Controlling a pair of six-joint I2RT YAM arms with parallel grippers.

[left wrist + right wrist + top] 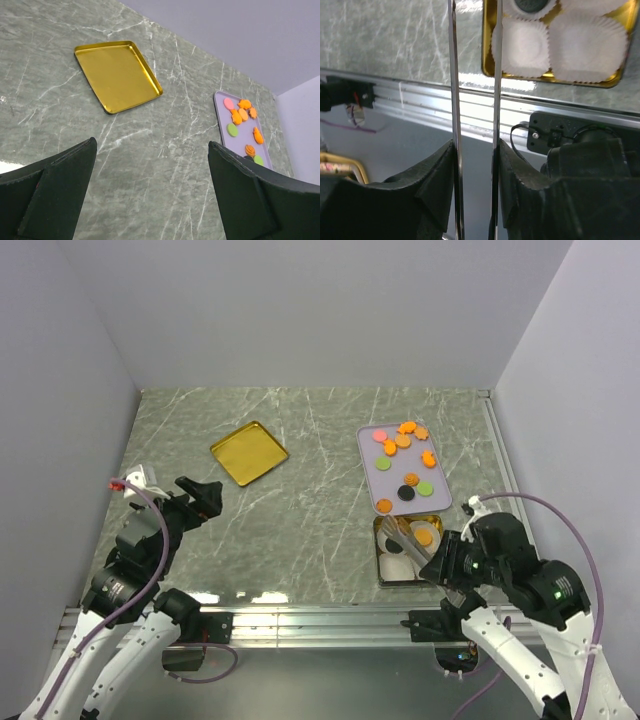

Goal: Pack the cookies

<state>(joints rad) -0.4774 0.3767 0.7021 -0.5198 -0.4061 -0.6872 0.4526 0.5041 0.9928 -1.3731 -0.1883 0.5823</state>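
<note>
Orange, pink, green and black cookies lie on a lavender tray, one orange disc inside the gold tin of paper cups. The right gripper pinches metal tweezers; the left gripper gapes wide.

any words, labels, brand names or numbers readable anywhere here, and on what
None readable. No words, numbers or logos show on the gold tray, purple tray, cookies, tin, paper cups or tweezers.
</note>
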